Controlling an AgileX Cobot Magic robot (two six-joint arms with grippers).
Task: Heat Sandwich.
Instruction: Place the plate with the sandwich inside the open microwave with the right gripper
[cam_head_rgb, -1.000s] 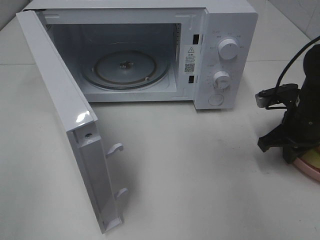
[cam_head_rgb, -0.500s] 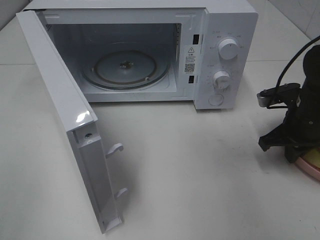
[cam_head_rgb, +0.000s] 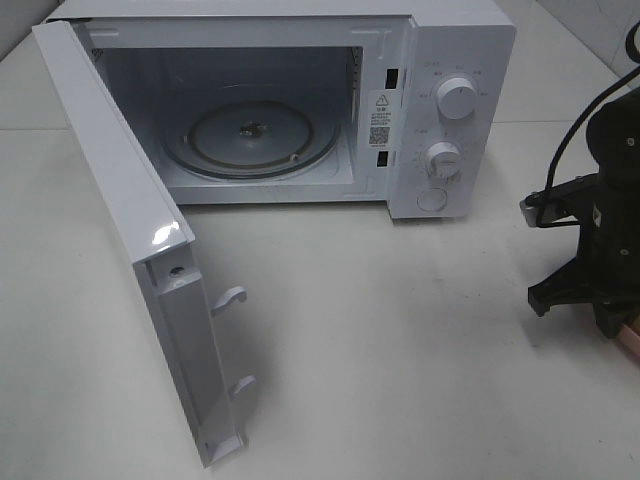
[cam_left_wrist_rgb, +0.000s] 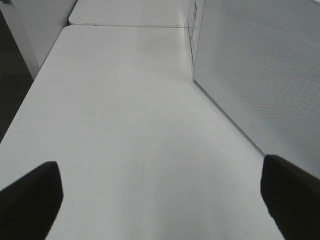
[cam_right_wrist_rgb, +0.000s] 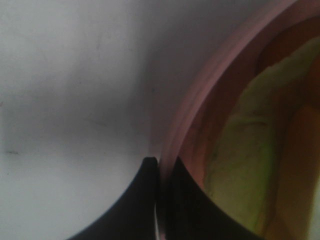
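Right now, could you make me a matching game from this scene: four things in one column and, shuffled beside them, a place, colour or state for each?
Things:
1. microwave door
2. glass tray
3. plate
4. left end effector

Descriptions:
A. pink, rim pinched by the right end effector
B. wide open, holding nothing
C. swung open
D. lying inside the microwave

Pairs: 1-C, 2-D, 3-A, 4-B

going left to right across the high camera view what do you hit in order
microwave door, swung open → glass turntable → control panel → right gripper, pinching the pink plate by its rim
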